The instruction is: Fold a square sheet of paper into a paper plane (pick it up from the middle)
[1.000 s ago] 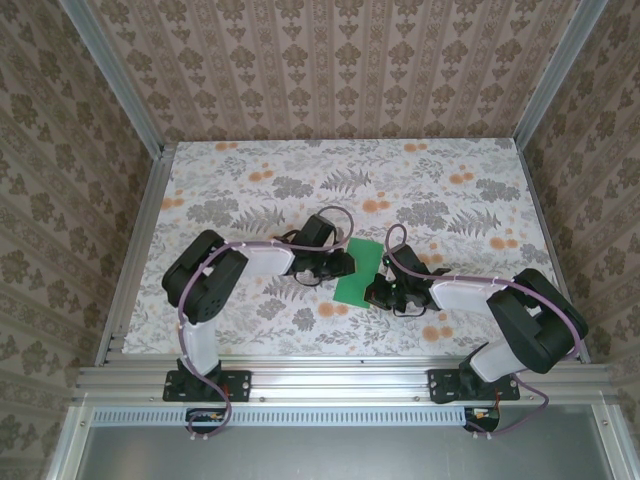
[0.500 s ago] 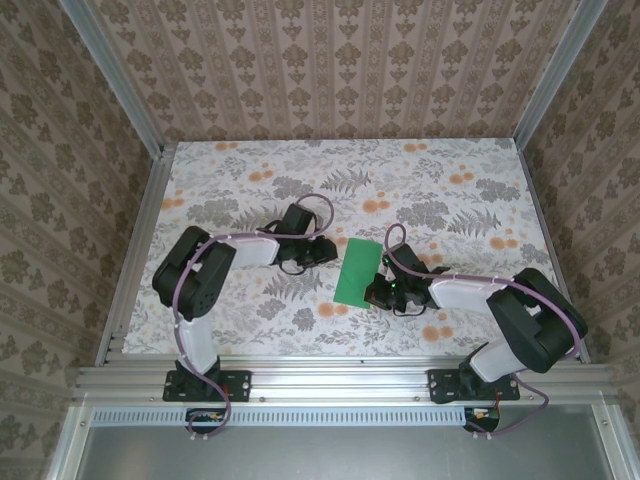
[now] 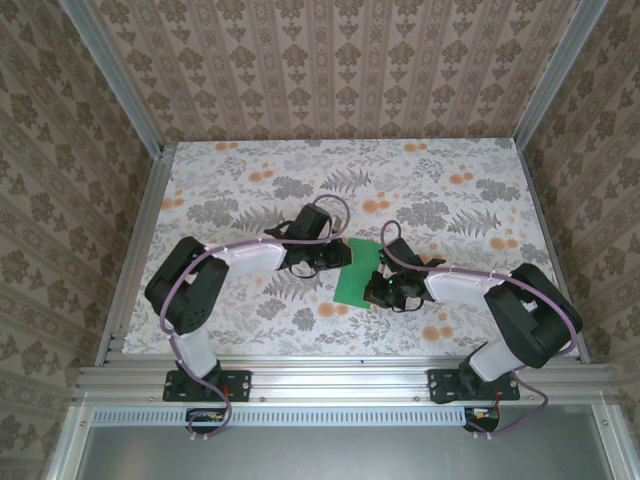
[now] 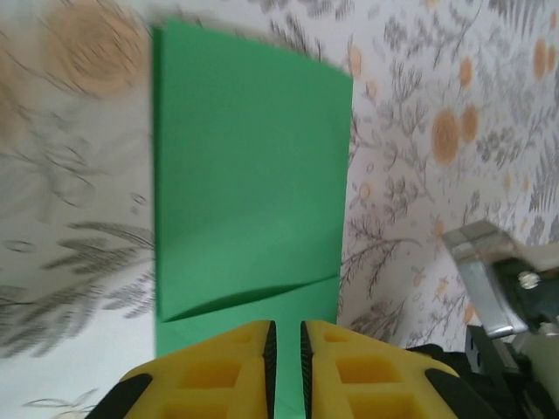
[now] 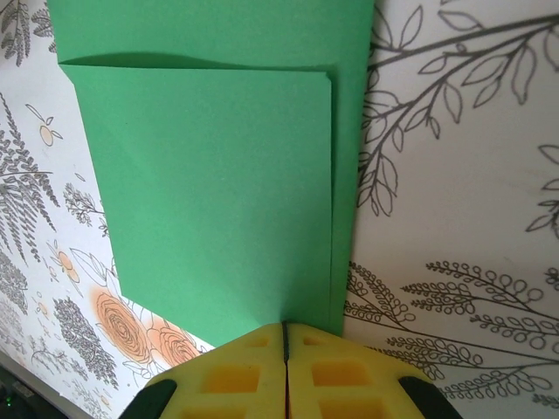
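my right gripper [image 5: 284,332] is clenched at the edge of the square sheet of paper [image 5: 218,175]; left gripper [image 4: 286,330], i cannot tell. if i slip, the crease could skew.

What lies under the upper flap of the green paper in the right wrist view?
A lower layer of the same square sheet of paper shows as a strip past the edges of the upper flap, on the floral table. The rest underneath is covered.
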